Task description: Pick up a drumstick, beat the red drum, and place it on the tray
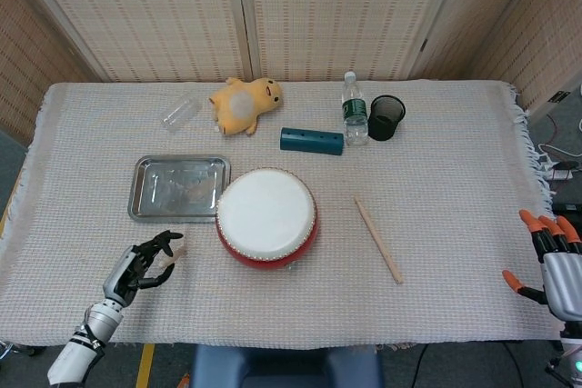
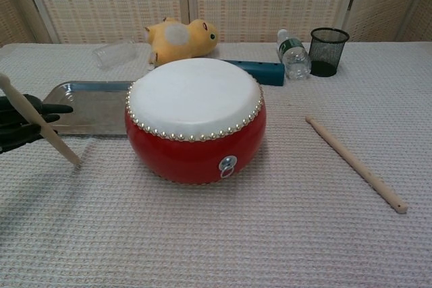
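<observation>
The red drum (image 1: pixel 266 217) with its white skin stands mid-table, large in the chest view (image 2: pixel 196 119). My left hand (image 1: pixel 141 261) hovers left of the drum, just below the tray, and grips a wooden drumstick (image 2: pixel 39 121) that slants down to the right. In the head view only the stick's pale end (image 1: pixel 167 261) peeks out of the fingers. In the chest view the left hand (image 2: pixel 20 121) shows at the left edge. A second drumstick (image 1: pixel 378 239) lies on the cloth right of the drum. My right hand (image 1: pixel 556 265) waits open at the table's right edge.
A metal tray (image 1: pixel 146 202) lies left of the drum. At the back are a yellow plush toy (image 1: pixel 245 103), a clear cup (image 1: pixel 178 112) on its side, a teal box (image 1: pixel 312 140), a water bottle (image 1: pixel 354 110) and a black mesh cup (image 1: pixel 386 117).
</observation>
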Robot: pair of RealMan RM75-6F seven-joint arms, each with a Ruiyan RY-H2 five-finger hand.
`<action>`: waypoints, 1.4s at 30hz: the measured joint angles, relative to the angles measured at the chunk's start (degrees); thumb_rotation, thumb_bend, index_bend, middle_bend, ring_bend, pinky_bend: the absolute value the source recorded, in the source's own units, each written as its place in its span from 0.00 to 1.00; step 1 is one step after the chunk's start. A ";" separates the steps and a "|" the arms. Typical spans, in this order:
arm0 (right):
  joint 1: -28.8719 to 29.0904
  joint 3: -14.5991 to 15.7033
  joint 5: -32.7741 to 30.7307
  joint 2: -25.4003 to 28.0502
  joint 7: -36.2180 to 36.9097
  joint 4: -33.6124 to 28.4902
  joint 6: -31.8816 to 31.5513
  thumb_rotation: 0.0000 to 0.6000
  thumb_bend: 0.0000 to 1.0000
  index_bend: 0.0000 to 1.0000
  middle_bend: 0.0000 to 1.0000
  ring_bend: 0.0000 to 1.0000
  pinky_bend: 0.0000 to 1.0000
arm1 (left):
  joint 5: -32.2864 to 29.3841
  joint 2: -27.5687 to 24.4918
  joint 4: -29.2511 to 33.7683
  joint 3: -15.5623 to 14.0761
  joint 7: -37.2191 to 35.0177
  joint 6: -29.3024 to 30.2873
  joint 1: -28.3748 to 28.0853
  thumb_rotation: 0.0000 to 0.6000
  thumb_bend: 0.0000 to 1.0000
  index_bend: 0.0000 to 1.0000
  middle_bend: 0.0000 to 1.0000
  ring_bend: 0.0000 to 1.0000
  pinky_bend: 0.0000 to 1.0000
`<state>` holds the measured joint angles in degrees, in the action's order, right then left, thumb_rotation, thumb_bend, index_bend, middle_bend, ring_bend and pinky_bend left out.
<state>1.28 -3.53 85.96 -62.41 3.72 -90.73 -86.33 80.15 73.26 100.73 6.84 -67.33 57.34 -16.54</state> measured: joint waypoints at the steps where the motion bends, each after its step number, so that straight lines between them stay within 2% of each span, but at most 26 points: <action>1: 0.00 -0.03 0.02 0.09 -0.13 -0.17 -0.06 1.00 0.20 0.00 0.14 0.01 0.06 | 1.68 -0.79 -0.75 -0.24 -6.33 -0.41 -0.19 1.00 0.40 0.59 0.24 0.02 0.05; 6: 0.05 -0.53 -0.27 0.64 -1.25 -1.41 -0.55 1.00 0.20 0.00 0.14 0.01 0.06 | 8.92 -3.09 -5.28 -2.17 -30.89 -0.85 -1.64 1.00 0.40 0.59 0.25 0.05 0.07; 10: 0.18 -0.97 -0.49 1.12 -2.11 -2.41 -0.83 1.00 0.20 0.00 0.14 0.01 0.06 | 15.07 -3.83 -11.45 -5.13 -49.44 0.02 -3.86 1.00 0.40 0.59 0.26 0.07 0.07; 13: 0.28 -1.13 -0.59 1.34 -2.61 -2.96 -0.90 1.00 0.20 0.00 0.14 0.01 0.06 | 18.77 -3.66 -17.42 -8.04 -58.61 0.87 -5.99 1.00 0.40 0.59 0.26 0.07 0.08; 16: 0.35 -1.09 -0.85 1.32 -2.67 -3.15 -0.55 1.00 0.19 0.00 0.14 0.01 0.06 | 20.39 -2.84 -22.32 -11.22 -62.81 1.43 -8.33 1.00 0.40 0.58 0.27 0.09 0.09; 21: 0.34 -0.96 -1.19 1.12 -2.53 -3.10 -0.27 1.00 0.19 0.00 0.14 0.01 0.06 | 18.83 -1.40 -24.29 -12.87 -63.64 1.62 -9.80 1.00 0.40 0.58 0.29 0.12 0.12; 27: 0.21 -0.79 -1.40 0.99 -2.31 -2.92 -0.15 1.00 0.19 0.00 0.14 0.01 0.06 | 13.98 -0.32 -23.87 -12.39 -58.46 1.00 -9.76 1.00 0.40 0.57 0.36 0.23 0.22; 31: 0.17 -0.74 -1.38 0.99 -2.21 -2.82 -0.16 1.00 0.19 0.00 0.14 0.01 0.06 | 10.48 0.42 -22.92 -11.61 -54.41 0.37 -9.54 1.00 0.40 0.56 0.39 0.27 0.24; 34: 0.10 -0.74 -1.44 1.04 -2.12 -2.75 -0.24 1.00 0.19 0.00 0.14 0.01 0.06 | 8.64 1.02 -22.12 -10.83 -53.63 0.00 -9.36 1.00 0.40 0.52 0.39 0.27 0.25; 42: 0.04 -0.87 -1.46 1.25 -1.90 -2.64 -0.47 1.00 0.19 0.00 0.14 0.01 0.06 | 8.90 2.05 -22.85 -10.62 -53.91 0.44 -9.40 1.00 0.40 0.40 0.39 0.32 0.31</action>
<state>1.31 -4.40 84.51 -61.16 1.83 -93.38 -86.80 89.05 75.32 77.88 -3.79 -121.24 57.78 -25.93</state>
